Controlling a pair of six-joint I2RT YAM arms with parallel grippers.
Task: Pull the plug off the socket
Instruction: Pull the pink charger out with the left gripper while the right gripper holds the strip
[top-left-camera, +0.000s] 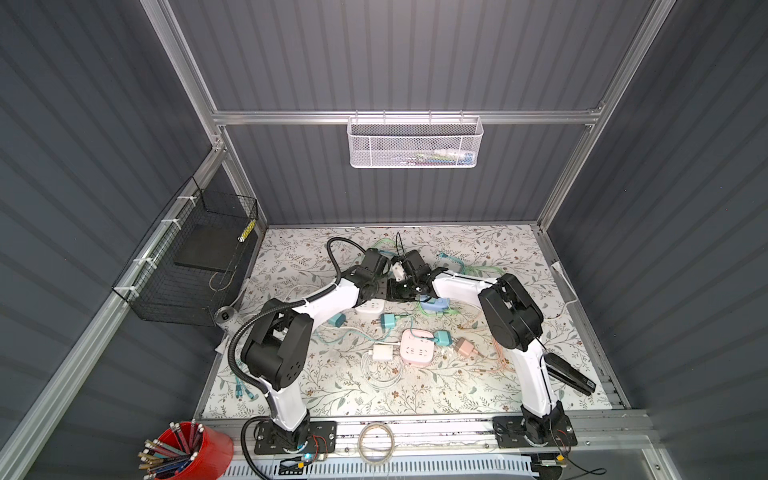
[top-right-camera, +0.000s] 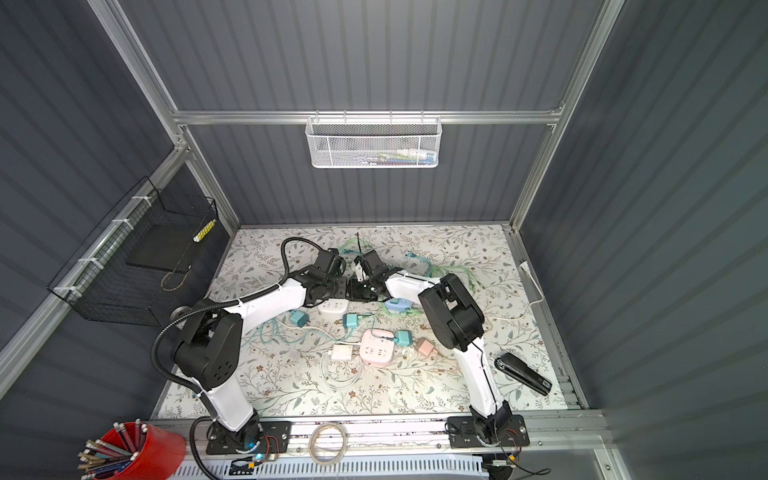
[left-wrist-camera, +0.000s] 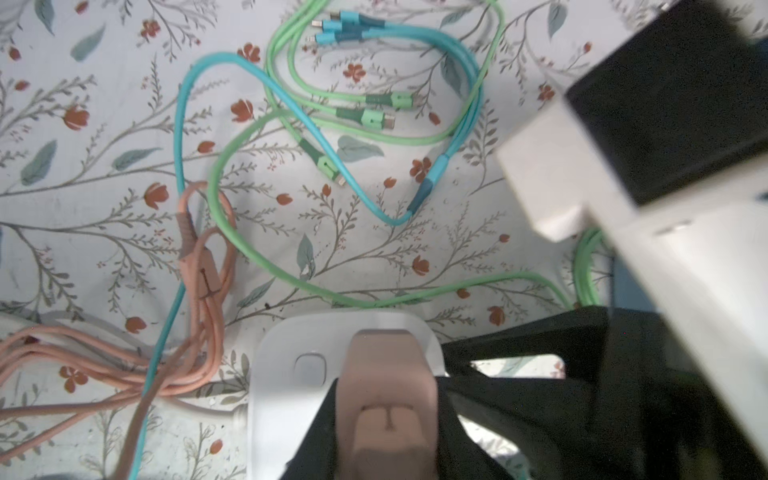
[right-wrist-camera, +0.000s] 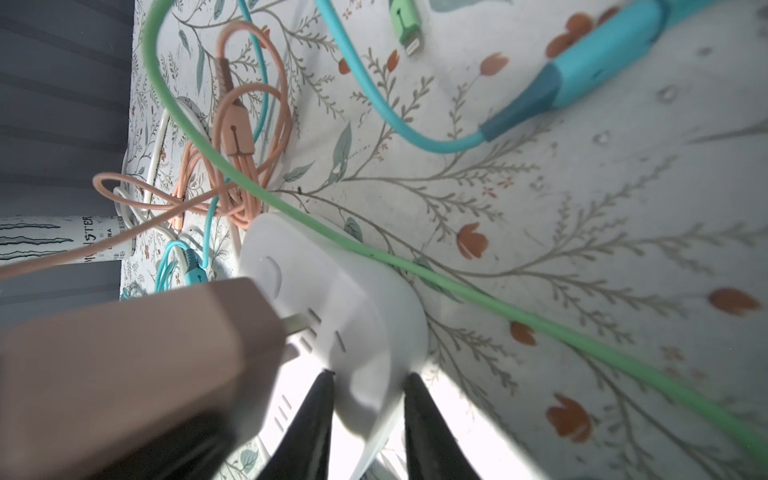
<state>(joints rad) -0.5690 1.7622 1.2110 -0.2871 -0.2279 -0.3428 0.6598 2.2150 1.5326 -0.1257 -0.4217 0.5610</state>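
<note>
Two robot arms meet over the back-middle of the flower-patterned table (top-left-camera: 457, 395), each tool clamped on one half of a plug-and-socket pair. In the left wrist view, the left tool (left-wrist-camera: 386, 419) has its black fingers (left-wrist-camera: 457, 415) pressed against the sides of a dusty-pink plug (left-wrist-camera: 386, 374). The plug stands on the face of a white, round-cornered socket (left-wrist-camera: 291, 374). In the right wrist view, the right tool (right-wrist-camera: 370, 399) pinches that socket (right-wrist-camera: 353, 299) by its edge, with one dark finger on either side of the white shell.

The plug (right-wrist-camera: 137, 357) sits tilted at the socket's face, and a metal prong (right-wrist-camera: 297, 323) shows bare between the two — whether its tip is in the slot cannot be told. A green cable (right-wrist-camera: 332, 232) drapes across the socket's far edge. A blue cable (left-wrist-camera: 183, 124) and a bundle of pink cable (left-wrist-camera: 208, 332) lie looped on the table beyond.

In both top views the arms hide the grip itself. Nearer the front lie a pink socket cube (top-left-camera: 417, 347) with a teal plug (top-left-camera: 442, 337) at its side, a white charger (top-left-camera: 381, 352) just beside the cube, and — well apart by the right arm — a black stapler (top-left-camera: 569, 374).
</note>
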